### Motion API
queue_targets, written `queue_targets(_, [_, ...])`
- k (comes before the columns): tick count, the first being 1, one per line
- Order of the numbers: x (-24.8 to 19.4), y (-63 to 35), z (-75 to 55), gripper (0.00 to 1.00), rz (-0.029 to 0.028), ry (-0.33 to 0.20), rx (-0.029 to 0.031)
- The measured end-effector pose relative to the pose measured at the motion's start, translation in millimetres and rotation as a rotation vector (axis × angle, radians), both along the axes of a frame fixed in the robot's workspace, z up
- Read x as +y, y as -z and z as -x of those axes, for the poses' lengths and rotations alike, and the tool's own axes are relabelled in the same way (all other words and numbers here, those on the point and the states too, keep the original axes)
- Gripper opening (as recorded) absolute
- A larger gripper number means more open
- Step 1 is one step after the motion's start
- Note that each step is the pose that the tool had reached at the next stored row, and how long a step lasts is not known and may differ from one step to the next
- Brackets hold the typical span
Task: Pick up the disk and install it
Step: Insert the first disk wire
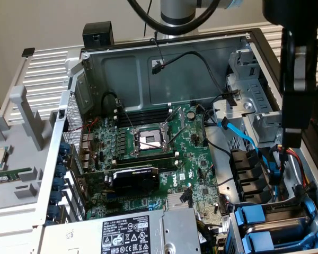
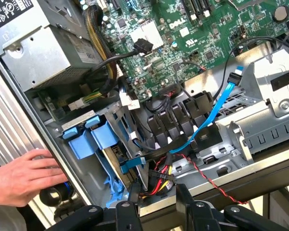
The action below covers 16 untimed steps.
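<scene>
The arm (image 1: pixel 177 13) rises behind the open computer case (image 1: pixel 164 58) and reaches over to the exterior view's right. There the gripper (image 1: pixel 292 138) hangs as a dark shape pointing straight down over the case's right wall. It sits high, above the metal drive cage and clear of everything inside.

From the wrist view, the gripper (image 2: pixel 153 199) has its two black fingers (image 2: pixel 183 202) standing partly apart. Only the case edge and a bundle of wires show through the gap between them, so it has hold of nothing.

And the disk (image 1: pixel 291 227)? It's down in the drive bay at the corner of the case, clipped in its blue frame, just beside the grey power supply (image 1: pixel 132 233). In the wrist view the disk (image 2: pixel 116 163) stands on edge in that bay, blue tabs at its outer end. The power supply (image 2: pixel 43 43) sits next door and the fingers hover well apart from it.

A blue data cable (image 2: pixel 216 106) snakes across the black connectors between the bay and the green motherboard (image 2: pixel 183 33).

A person's hand (image 2: pixel 21 178) lies flat against the outer side of the case, fingers spread, near the bay's corner.
</scene>
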<state>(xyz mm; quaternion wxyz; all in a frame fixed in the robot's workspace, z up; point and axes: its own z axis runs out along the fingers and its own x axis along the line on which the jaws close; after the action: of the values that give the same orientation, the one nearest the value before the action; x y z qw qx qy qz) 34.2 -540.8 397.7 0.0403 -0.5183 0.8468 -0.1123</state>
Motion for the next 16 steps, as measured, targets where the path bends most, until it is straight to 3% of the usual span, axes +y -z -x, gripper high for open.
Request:
queue_targets(7, [-0.1, 0.0, 0.0, 0.43, 0.0, 0.0, 0.0])
queue_targets(10, [-5.2, 0.0, -0.5, 0.43, -0.0052, 0.0, 0.0006])
queue_targets(13, [-12.3, 0.0, -0.5, 0.43, -0.0181, 0.0, 0.0031])
queue_targets(16, [-20.1, 0.0, -0.5, 0.43, -0.0422, 0.0, 0.0047])
